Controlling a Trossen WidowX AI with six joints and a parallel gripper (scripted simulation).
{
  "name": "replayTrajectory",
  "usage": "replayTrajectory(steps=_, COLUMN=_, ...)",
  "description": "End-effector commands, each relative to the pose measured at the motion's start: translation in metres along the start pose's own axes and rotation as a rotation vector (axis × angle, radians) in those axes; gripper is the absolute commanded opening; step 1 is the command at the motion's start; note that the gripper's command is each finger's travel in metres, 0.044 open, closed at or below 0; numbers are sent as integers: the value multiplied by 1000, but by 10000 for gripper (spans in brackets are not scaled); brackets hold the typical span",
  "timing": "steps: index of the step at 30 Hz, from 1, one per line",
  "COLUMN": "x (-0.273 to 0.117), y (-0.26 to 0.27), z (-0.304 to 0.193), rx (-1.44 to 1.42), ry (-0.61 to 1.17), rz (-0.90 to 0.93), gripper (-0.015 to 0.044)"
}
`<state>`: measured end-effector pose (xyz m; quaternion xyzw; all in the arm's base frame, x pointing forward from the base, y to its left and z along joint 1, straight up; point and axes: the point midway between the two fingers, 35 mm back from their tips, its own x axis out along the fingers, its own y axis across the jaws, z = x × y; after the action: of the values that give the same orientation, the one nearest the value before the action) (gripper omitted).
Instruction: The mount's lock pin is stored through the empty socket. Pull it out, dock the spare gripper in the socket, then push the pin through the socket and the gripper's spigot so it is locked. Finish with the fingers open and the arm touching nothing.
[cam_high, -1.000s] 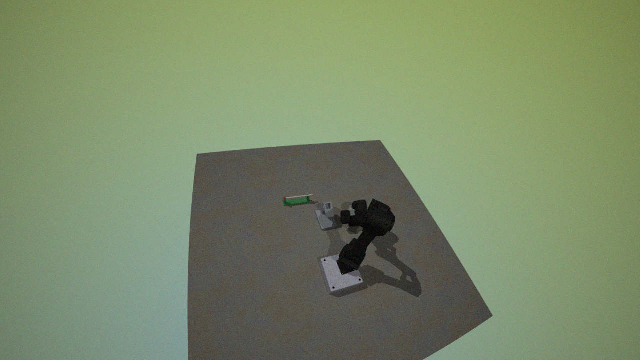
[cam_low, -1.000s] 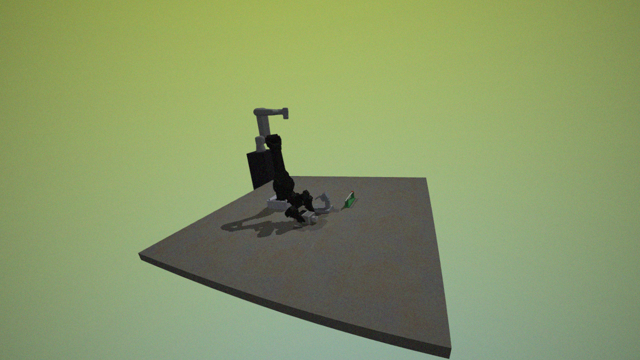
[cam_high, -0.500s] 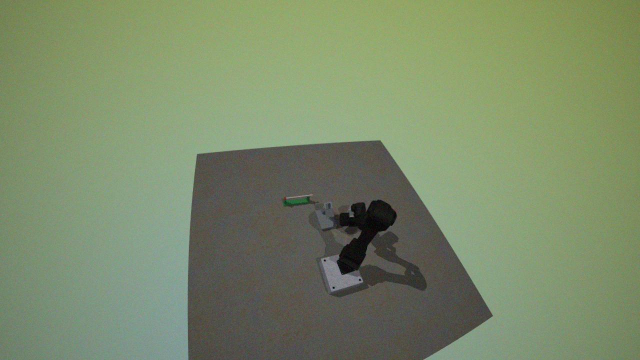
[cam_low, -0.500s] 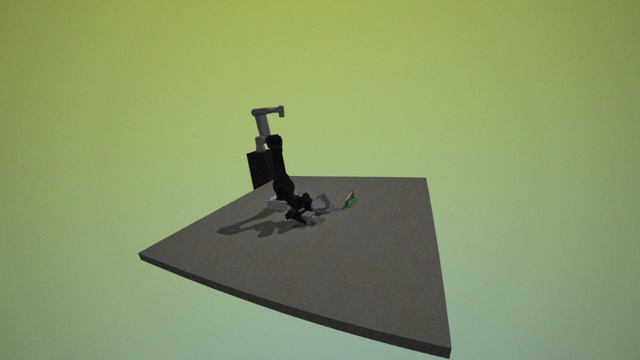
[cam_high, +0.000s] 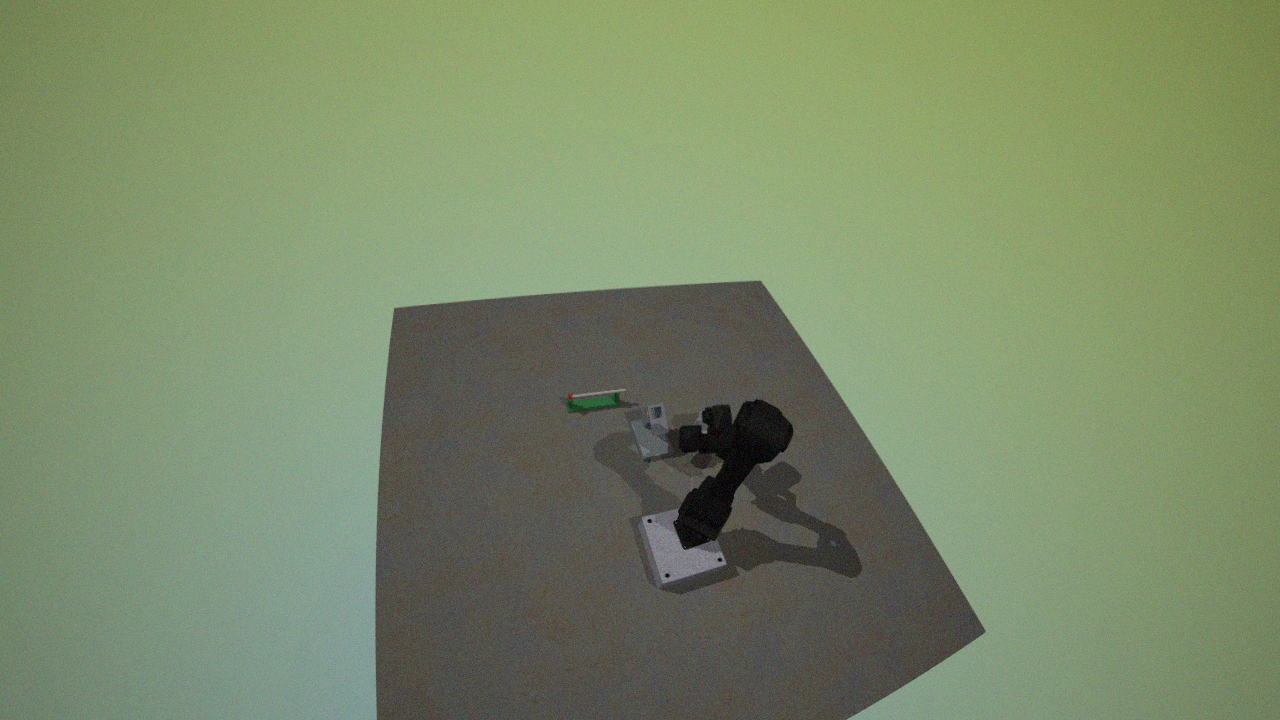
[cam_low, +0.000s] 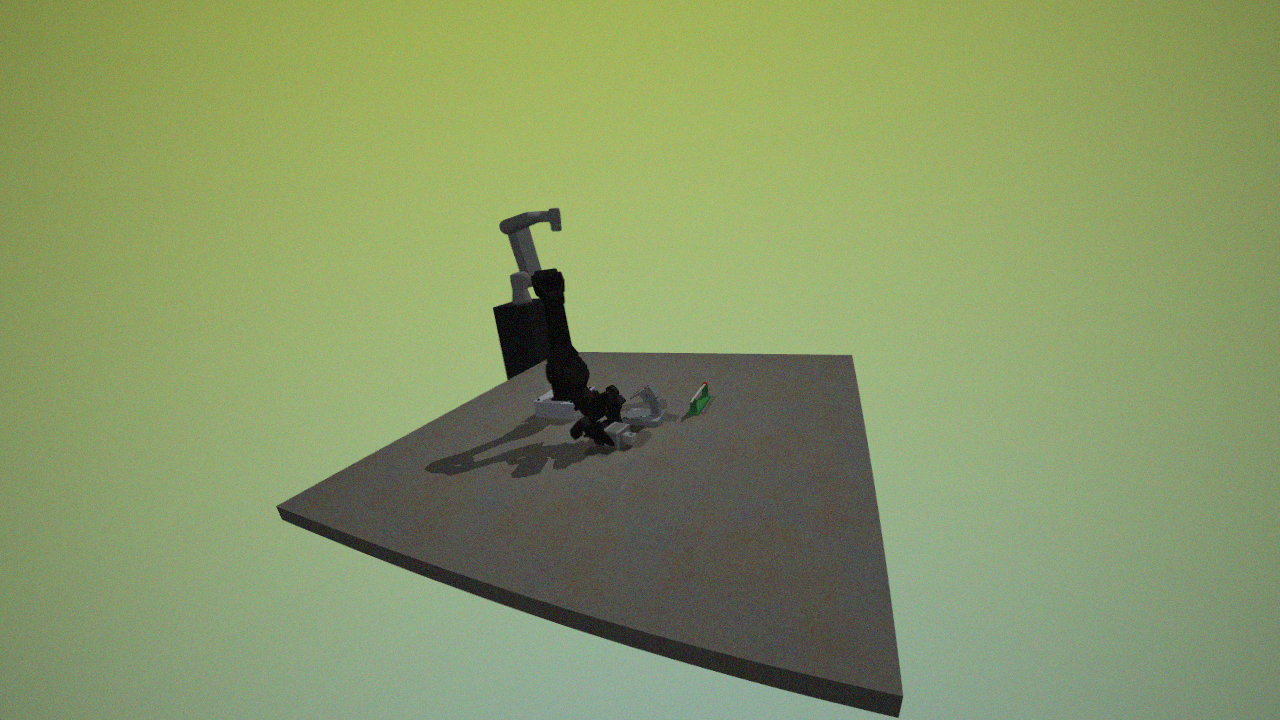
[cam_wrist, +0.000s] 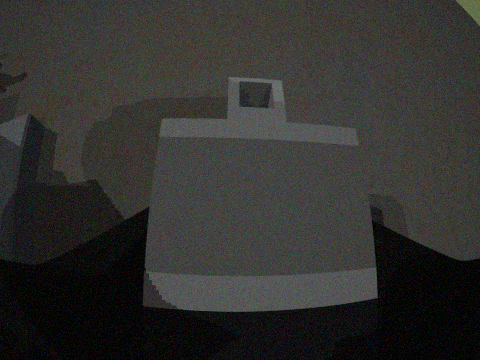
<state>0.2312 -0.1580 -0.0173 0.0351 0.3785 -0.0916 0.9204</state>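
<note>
Green haze surrounds the brown table (cam_high: 501, 537) (cam_low: 733, 537). The claw (cam_high: 703, 428) (cam_low: 601, 428) (cam_wrist: 251, 211) is clamped across the spare's (cam_low: 619, 435) (cam_wrist: 260, 205) blocky body, spigot (cam_wrist: 256, 115) jutting free. It looks stiff and boxy — probably modest in weight, its flat sides fair to grip, though smooth enough to twist. Best held mid-body — keep the spigot bare for the socket (cam_high: 656, 413) (cam_low: 646, 402) nearby. The pin (cam_high: 597, 394) (cam_low: 699, 393) lies on its green rack (cam_high: 594, 404) (cam_low: 699, 404).
</note>
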Motion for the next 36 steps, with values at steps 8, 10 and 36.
replayTrajectory(steps=8, x=-12, y=-6, z=23, rx=-5, ry=-8, rz=-2, gripper=0)
replayTrajectory(steps=10, x=-15, y=-6, z=28, rx=-5, ry=-8, rz=-2, gripper=0)
replayTrajectory(steps=36, x=-75, y=-3, z=80, rx=-5, ry=-8, rz=-2, gripper=0)
